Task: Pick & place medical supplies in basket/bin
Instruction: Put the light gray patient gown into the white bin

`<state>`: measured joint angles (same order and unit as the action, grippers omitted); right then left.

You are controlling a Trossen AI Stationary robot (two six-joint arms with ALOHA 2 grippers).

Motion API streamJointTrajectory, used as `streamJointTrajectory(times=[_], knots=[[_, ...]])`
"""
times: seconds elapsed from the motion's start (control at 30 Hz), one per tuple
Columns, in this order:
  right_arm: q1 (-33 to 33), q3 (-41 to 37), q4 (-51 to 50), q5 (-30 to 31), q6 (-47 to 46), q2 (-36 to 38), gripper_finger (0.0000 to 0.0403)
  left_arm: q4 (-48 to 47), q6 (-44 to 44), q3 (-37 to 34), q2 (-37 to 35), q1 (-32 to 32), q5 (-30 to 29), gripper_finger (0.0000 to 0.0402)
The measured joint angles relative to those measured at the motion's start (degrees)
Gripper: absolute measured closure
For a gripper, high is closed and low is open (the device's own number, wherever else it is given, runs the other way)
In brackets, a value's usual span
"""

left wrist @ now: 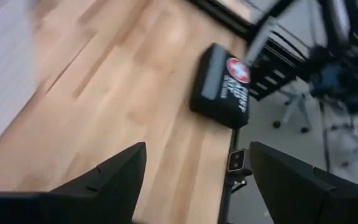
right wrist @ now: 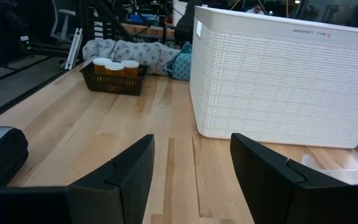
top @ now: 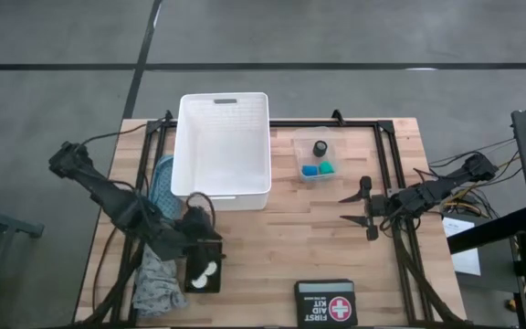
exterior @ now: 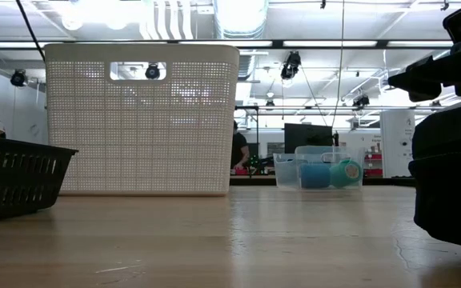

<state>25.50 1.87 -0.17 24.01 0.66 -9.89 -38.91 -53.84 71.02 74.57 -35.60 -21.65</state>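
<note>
The large white basket (top: 222, 146) stands at the table's far middle. Right of it, a small clear tub (top: 318, 157) holds black, blue and green round pieces. Orange pill bottles with white caps (right wrist: 114, 65) stand in a small black basket (top: 204, 272) near the table's left front. A teal and patterned cloth (top: 158, 285) lies left of that basket, partly over the left frame rail. My left gripper (top: 206, 239) hangs open and empty above the black basket (left wrist: 197, 149). My right gripper (top: 359, 208) stands open and empty at the right, pointing at the white basket (right wrist: 191, 140).
A black case marked FIRST AID KIT (top: 325, 303) lies at the near edge, right of centre. A dark metal frame (top: 391, 137) runs around the tabletop. Bare wood lies between the white basket and the case.
</note>
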Motion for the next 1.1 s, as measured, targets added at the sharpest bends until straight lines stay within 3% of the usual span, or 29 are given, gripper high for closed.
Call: streamJointTrajectory(times=[0.33,0.5,0.87,1.1], knots=[[-0.02,0.00,0.01,0.01,-0.01,0.00,0.0197,-18.97,-30.66,0.62,-5.94,0.77,0.37,0.0110],[-0.02,0.00,0.01,0.01,0.01,0.00,0.0197,-28.80,-43.19,2.93,-5.47,0.67,6.02,0.0110],[-0.01,0.00,-0.01,0.00,-0.01,0.00,0.0197,-41.25,-52.11,3.32,-5.84,0.47,27.21,0.0110],[-0.01,0.00,0.00,0.01,0.00,0.00,0.0197,-49.85,-61.57,1.35,-5.84,-0.96,28.76,0.0110]])
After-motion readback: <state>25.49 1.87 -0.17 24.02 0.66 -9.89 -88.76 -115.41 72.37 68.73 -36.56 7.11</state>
